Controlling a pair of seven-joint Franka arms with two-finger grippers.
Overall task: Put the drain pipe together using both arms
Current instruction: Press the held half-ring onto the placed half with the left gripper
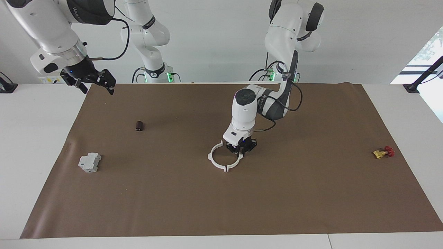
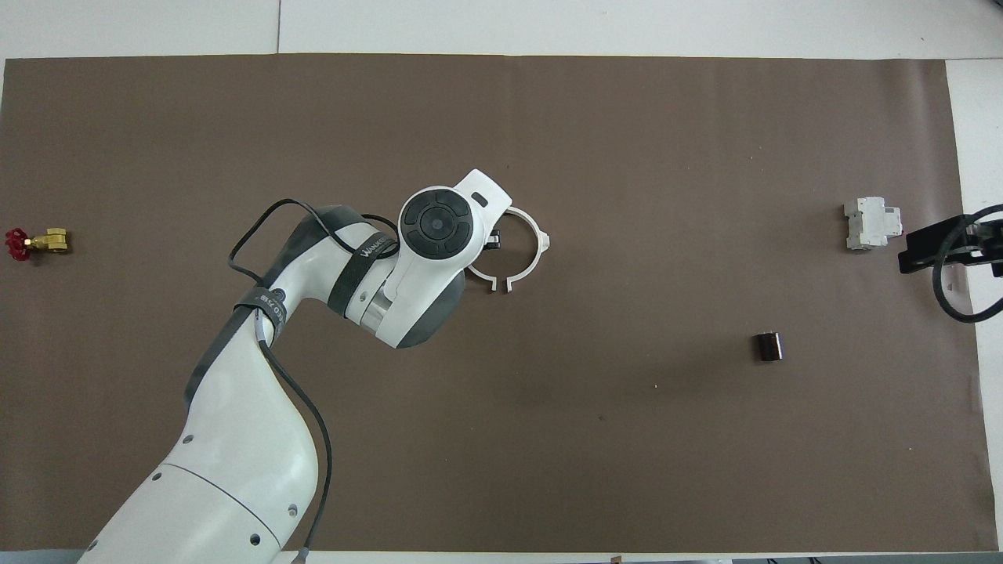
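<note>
The drain pipe's two thin white half-circle pieces lie on the brown mat [image 1: 221,207] at mid table as one tabbed ring [image 1: 211,157], with a small gap at the tabs farthest from the robots [image 1: 225,169]. It also shows in the overhead view [image 2: 539,251]. My left gripper [image 1: 240,149] is down at the rim of the half toward the left arm's end. In the overhead view the left wrist covers that half and most of the left gripper [image 2: 491,240]. My right gripper [image 1: 93,81] waits open and empty, raised over the mat's edge at the right arm's end.
A grey boxy block [image 1: 89,162] and a small dark cylinder [image 1: 139,126] lie toward the right arm's end. A brass valve with a red handle [image 1: 383,152] lies near the mat's edge at the left arm's end.
</note>
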